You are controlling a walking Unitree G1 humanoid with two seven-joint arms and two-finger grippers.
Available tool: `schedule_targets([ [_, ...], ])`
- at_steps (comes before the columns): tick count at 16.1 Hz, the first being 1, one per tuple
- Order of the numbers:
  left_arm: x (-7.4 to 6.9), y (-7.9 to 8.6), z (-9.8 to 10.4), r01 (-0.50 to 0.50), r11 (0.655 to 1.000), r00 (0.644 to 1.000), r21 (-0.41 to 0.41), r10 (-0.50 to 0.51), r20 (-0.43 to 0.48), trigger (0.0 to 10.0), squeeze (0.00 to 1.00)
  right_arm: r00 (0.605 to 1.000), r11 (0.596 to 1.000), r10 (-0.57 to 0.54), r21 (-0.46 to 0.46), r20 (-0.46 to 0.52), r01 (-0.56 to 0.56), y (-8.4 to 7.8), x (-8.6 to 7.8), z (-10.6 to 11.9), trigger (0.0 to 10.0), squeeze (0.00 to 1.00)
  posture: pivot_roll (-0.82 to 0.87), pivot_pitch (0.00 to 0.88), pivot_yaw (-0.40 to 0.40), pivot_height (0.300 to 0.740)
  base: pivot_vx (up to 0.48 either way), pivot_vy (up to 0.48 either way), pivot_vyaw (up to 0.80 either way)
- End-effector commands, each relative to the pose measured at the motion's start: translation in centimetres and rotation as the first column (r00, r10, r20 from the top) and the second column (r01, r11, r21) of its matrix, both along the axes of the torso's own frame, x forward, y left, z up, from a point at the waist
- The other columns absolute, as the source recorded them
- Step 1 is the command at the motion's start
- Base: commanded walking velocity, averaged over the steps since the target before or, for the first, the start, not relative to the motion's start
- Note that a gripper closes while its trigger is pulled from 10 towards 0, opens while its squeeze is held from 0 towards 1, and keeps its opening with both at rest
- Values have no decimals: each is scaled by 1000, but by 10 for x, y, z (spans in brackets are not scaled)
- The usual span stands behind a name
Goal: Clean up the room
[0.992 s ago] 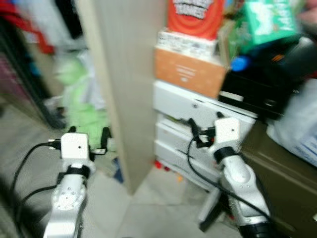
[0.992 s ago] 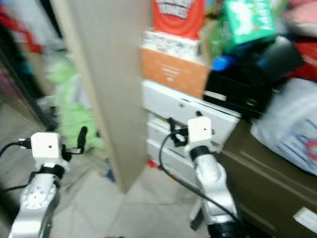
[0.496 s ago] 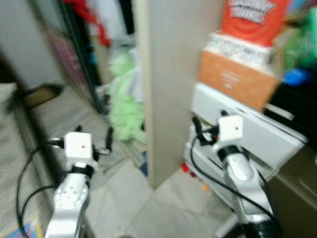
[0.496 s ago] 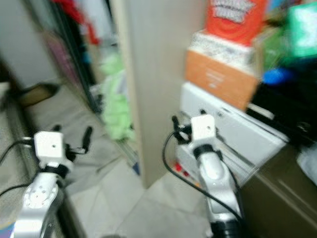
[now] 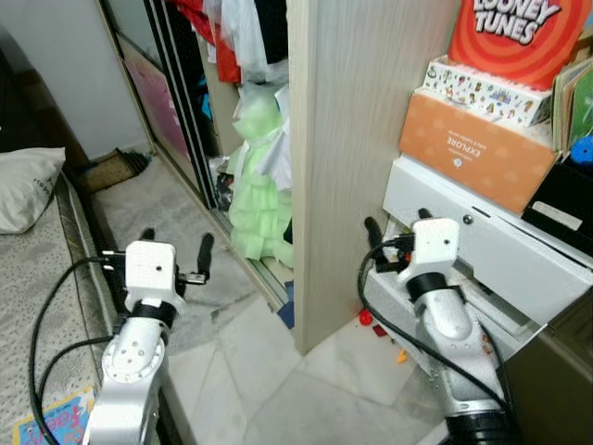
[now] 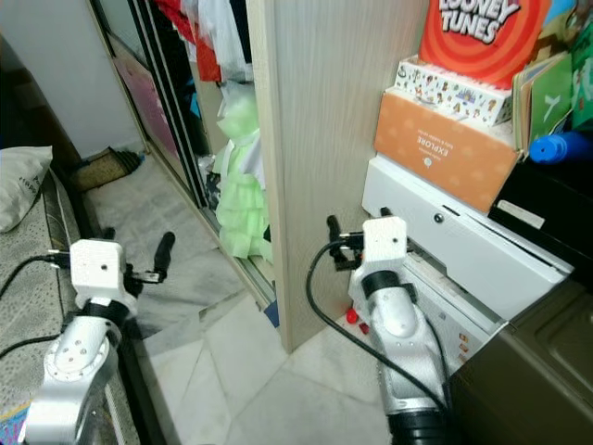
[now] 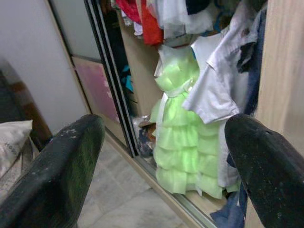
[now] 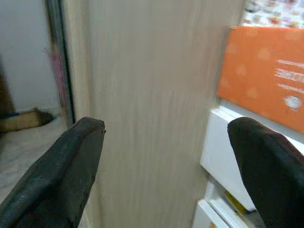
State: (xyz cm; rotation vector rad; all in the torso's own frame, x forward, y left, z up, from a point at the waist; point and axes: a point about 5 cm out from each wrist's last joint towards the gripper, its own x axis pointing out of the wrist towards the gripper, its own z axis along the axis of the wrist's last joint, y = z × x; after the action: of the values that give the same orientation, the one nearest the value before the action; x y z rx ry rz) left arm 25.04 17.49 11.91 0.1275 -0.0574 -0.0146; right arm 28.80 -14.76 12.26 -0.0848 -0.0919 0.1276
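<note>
Both pincers are spread wide, gripping nothing. Ahead of the left gripper (image 7: 161, 156) a green dress (image 7: 183, 142) hangs upright in the wardrobe. The right gripper (image 8: 166, 161) faces a tall panel (image 8: 142, 95), orange box (image 8: 266, 71) beside.

Wardrobe (image 5: 246, 139) left of panel (image 5: 347, 139); boxes (image 5: 473, 139) right (stacked).
</note>
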Motion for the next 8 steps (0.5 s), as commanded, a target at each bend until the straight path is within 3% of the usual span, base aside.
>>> schedule_targets([
  [1, 0, 2, -1, -2, 1000, 1000, 6, 2, -10, 10000, 0, 1000, 1000, 19, -9, -4, -19, 3, 2, -1, 10000, 0, -31, 0, 8, 740, 0, 0, 800],
  [4, -3, -1, -3, 4, 1000, 1000, -1, -4, -11, 10000, 0, 999, 999, 44, -8, -6, -44, 5, 4, 0, 10000, 0, -24, 0, -12, 740, 0, -96, 681],
  [8, -4, -1, -3, -2, 1000, 1000, -6, 2, -9, 10000, 0, 999, 999, 50, -2, -12, -50, 5, 7, 0, 10000, 0, -18, 0, -17, 740, 0, -322, 0],
])
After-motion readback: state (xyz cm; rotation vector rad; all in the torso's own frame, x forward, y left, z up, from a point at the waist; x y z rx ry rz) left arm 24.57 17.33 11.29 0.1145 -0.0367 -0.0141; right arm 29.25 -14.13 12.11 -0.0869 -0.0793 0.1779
